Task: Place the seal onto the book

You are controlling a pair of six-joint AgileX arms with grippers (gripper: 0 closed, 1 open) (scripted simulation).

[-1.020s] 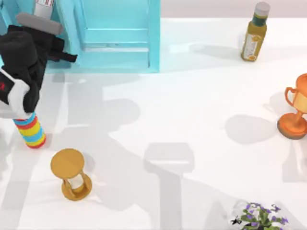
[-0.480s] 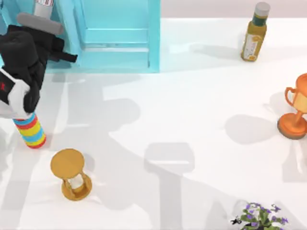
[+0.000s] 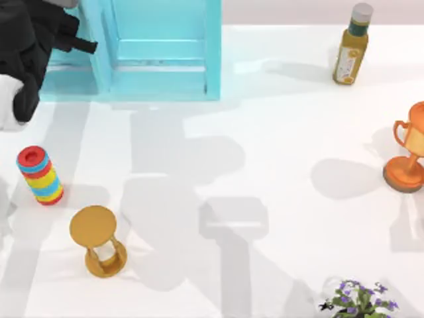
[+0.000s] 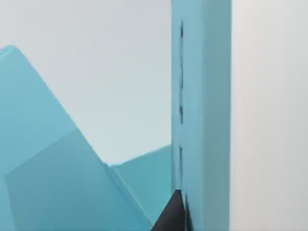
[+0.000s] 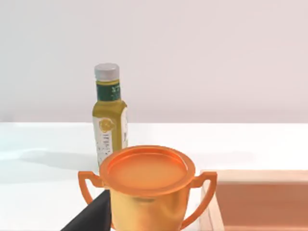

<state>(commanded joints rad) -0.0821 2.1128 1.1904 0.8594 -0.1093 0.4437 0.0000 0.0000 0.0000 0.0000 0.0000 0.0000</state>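
Now that my left arm (image 3: 26, 46) has climbed to the frame's upper left beside the cyan shelf (image 3: 159, 50), uncovering the ring stack (image 3: 40, 175), I can't tell its grip, nor spot seal or book.

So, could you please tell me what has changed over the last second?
The left arm moved toward the top view's upper left, by the shelf unit, uncovering the ring stack. The hourglass, bottle, trophy and plant stayed put.
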